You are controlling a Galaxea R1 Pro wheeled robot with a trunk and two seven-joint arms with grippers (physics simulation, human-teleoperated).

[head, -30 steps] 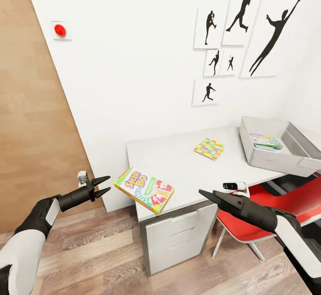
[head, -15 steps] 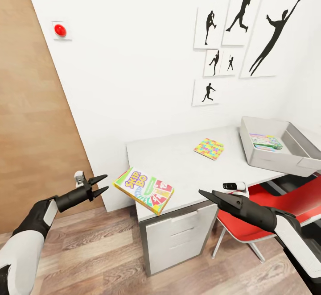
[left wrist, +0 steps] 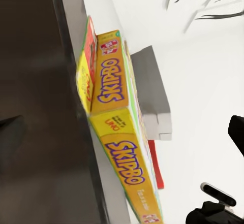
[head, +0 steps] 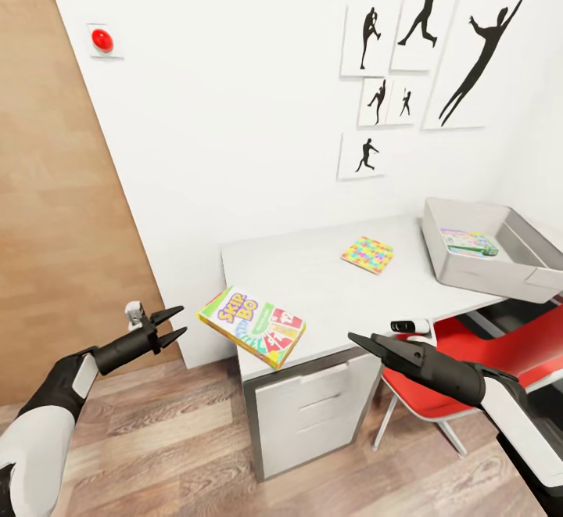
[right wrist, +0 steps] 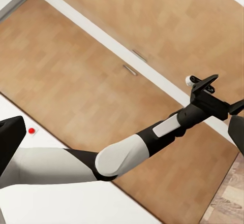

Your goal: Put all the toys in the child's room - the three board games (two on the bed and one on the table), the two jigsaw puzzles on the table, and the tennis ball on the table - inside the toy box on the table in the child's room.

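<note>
Skip-Bo box [head: 252, 327] overhangs the table [head: 328, 282] corner, just beyond the left gripper [head: 173, 324], fingers apart

Your two arms wear smooth white shell forearms that taper into matte black wrists. Your left black two-pronged gripper [head: 170, 326] ends in slim pointed fingers, with a small grey-white knob mounted beside them. Your right black tapered gripper [head: 358, 339] carries a little white-and-black capsule-shaped module on top.
</note>
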